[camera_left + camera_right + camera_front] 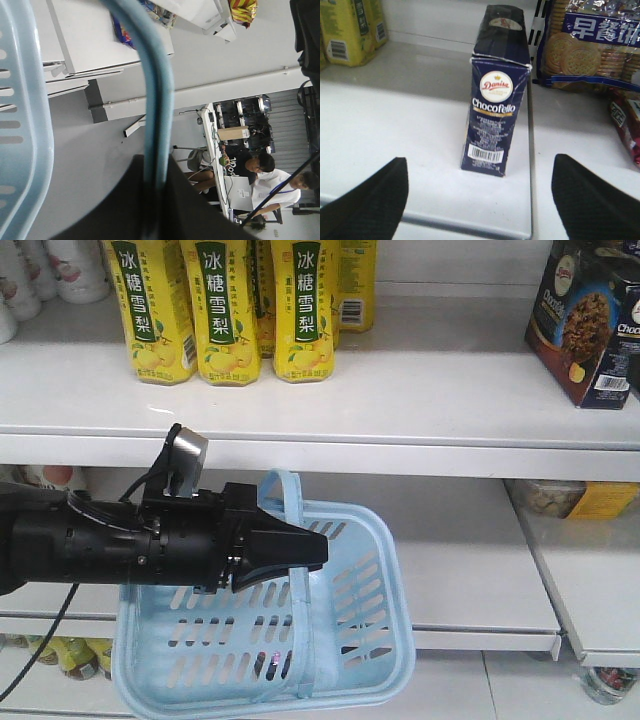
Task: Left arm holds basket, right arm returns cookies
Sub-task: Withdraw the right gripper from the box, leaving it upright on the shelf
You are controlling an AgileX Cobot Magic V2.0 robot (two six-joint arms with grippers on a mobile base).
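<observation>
My left gripper (318, 552) is shut on the arched handle (156, 100) of the light blue basket (350, 660), which hangs below the white shelf in the front view. The basket looks empty. The navy Chocofello cookies box (495, 100) stands upright on the white shelf, also visible at the far right of the front view as the cookies (585, 325). My right gripper (480, 182) is open, its two black fingertips (375, 200) spread wide in front of the box and not touching it. The right arm itself is out of sight in the front view.
Yellow drink cartons (235, 310) line the upper shelf (400, 390) to the left. Biscuit packs (590, 45) lie right of the cookies, beyond a shelf divider (531, 150). A lower shelf (480, 580) sits behind the basket. People sit at a desk (250, 175) in the background.
</observation>
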